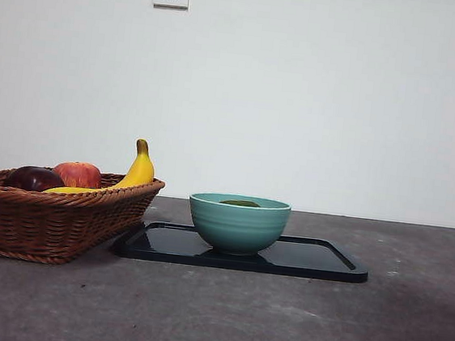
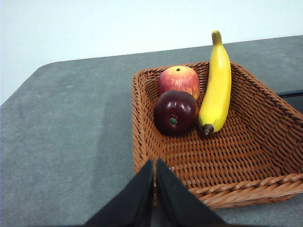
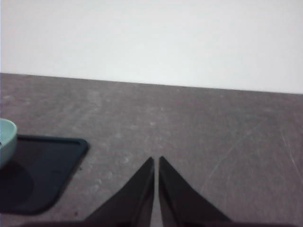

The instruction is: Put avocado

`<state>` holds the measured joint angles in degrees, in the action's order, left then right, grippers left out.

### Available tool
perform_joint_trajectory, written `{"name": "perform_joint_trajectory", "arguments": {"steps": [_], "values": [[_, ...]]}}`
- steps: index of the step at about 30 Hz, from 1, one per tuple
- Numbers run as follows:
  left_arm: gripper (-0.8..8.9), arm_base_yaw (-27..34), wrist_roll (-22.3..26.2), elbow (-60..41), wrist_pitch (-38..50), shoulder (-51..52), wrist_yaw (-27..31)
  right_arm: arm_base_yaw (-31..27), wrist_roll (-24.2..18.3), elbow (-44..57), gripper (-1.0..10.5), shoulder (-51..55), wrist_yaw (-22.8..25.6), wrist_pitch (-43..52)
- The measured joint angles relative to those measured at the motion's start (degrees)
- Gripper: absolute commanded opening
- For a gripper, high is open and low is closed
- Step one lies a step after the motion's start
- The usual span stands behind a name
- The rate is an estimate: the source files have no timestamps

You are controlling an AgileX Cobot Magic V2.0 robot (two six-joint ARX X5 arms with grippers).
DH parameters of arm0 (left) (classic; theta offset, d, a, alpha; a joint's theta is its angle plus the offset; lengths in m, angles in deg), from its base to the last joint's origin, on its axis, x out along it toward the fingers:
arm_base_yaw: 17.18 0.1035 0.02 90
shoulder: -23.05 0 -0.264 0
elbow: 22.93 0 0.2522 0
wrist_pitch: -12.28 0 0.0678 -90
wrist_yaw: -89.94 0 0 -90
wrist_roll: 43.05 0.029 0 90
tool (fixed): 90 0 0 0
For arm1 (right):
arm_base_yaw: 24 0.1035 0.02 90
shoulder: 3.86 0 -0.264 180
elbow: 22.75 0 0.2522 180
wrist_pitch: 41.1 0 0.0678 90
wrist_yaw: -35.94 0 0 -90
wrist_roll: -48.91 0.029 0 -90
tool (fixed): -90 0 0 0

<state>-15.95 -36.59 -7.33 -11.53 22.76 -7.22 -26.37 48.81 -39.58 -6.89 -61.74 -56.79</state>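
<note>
Already the avocado (image 1: 240,203) sits inside the teal bowl (image 1: 238,224), so the task looks done: left gripper (image 2: 155,163) and right gripper (image 3: 156,160), jaws together, need only wait.

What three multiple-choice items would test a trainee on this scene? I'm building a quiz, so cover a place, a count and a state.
1. Where is the avocado?
A. in the teal bowl
B. in the wicker basket
C. on the bare table

2. How many fruits lie in the basket?
A. one
B. three
C. five

3. How do the left gripper's jaws stand?
A. wide open
B. shut on the banana
C. shut on nothing

Key:
1 A: a dark green top just shows above the bowl's rim in the front view.
2 B: the left wrist view shows a red apple, a maroon fruit and a banana.
3 C: the jaws meet with nothing between them, near the basket's rim.
</note>
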Motion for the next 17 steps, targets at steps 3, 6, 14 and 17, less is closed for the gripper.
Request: {"name": "perform_joint_trajectory", "arguments": {"steps": [3,6,14,17], "values": [[0.08,0.0,0.0,0.0,0.0,0.0,0.0,0.0,0.0,1.4,0.1,0.9,0.1,0.1],[0.08,0.0,0.0,0.0,0.0,0.0,0.0,0.0,0.1,2.2,0.1,2.0,0.1,-1.4],[0.08,0.0,0.0,0.0,0.0,0.0,0.0,0.0,0.1,2.2,0.1,2.7,0.1,-7.0],[0.08,0.0,0.0,0.0,0.0,0.0,0.0,0.3,0.4,2.1,0.1,2.7,0.2,-7.5]]}}
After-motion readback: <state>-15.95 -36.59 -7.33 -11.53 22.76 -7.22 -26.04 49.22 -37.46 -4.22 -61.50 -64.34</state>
